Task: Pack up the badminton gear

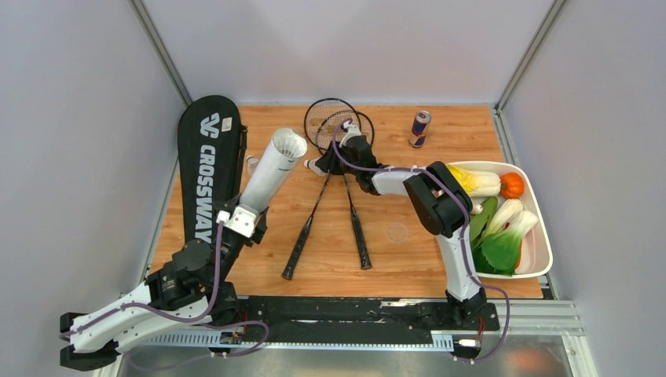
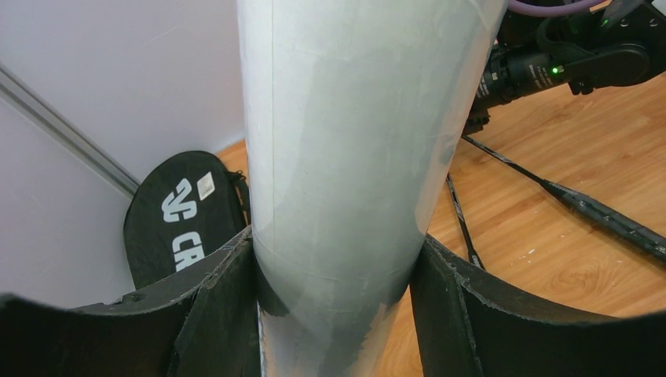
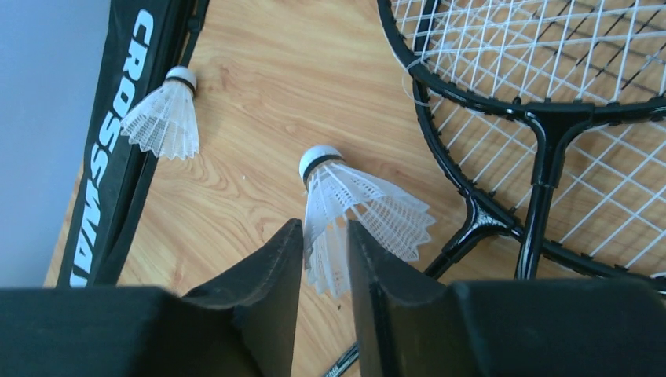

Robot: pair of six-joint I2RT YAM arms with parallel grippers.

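Between right fingers (image 3: 263,283), shuttlecock (image 3: 357,200) (feather tips hidden), tube (image 2: 345,141) base hidden

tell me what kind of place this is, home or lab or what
Probably a robot lab test cell: plain grey walls box in a wooden table, robot arms are bolted to a rail at its near edge, and the props are mismatched, rackets and a tray of vegetables.

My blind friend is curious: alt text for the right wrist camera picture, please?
The right gripper pinches a white shuttlecock by its feathers, wooden table beneath. A second shuttlecock lies by the black CROSSWAY bag at left; two overlapping strung racket heads fill the upper right.
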